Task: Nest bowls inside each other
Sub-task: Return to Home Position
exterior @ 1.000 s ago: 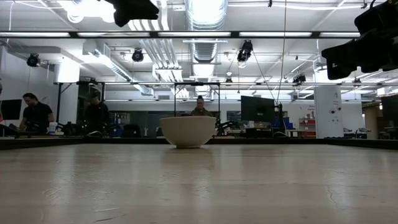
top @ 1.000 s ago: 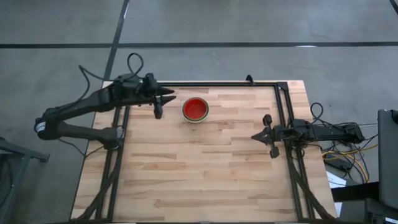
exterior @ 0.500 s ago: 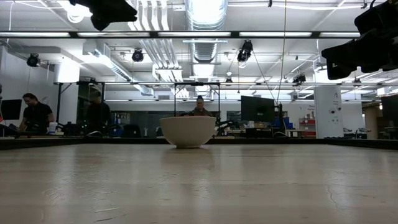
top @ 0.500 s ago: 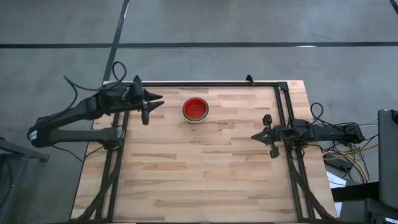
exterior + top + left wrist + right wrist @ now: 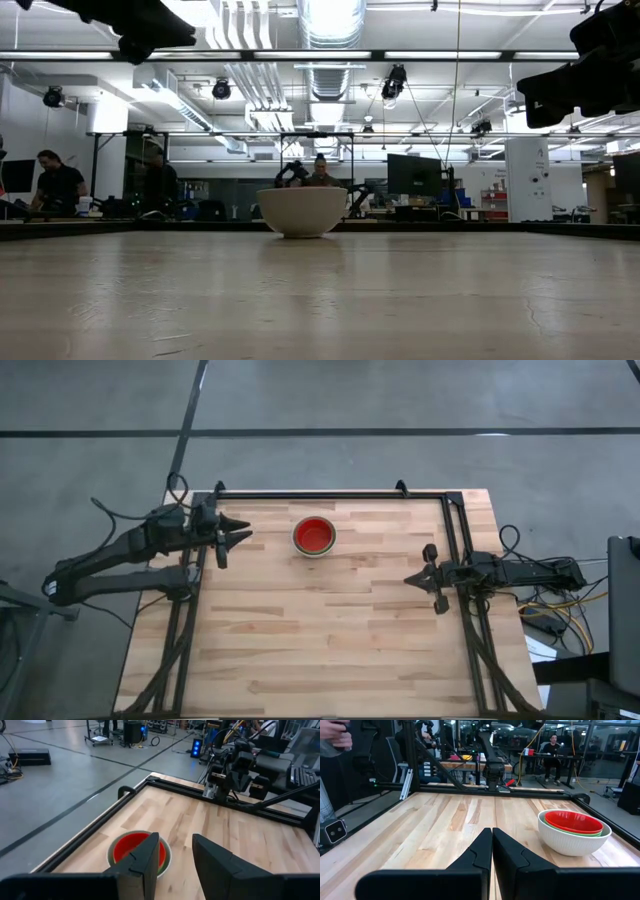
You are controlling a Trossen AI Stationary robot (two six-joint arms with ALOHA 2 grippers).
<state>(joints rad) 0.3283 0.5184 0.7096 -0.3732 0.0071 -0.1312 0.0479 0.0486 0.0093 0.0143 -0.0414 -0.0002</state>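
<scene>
We see the left gripper (image 5: 234,540) drawn back toward the left edge of the table (image 5: 330,650); a second ago it hung just beside the stack of bowls (image 5: 314,537), half a second ago it was farther off, and now it is well apart from them and high above the wood; its fingers (image 5: 145,865) stand spread with nothing between them, so it has let go and carries nothing away. The stack has not shifted through this retreat; it sits near the far edge of the table, a little left of the middle, with the white-grey bowl (image 5: 567,845) outermost, a green rim (image 5: 601,834) showing inside it, and the red bowl (image 5: 573,821) uppermost; how many green bowls lie under the red one we cannot tell, since only one edge of green shows. No loose bowl is in view on the wood. The right gripper (image 5: 491,837) waits at the right edge, its fingers pressed together on nothing, unmoved over the same second. We judge the nesting done, and the left arm's withdrawal to be a return to rest, not a reach for another bowl.
</scene>
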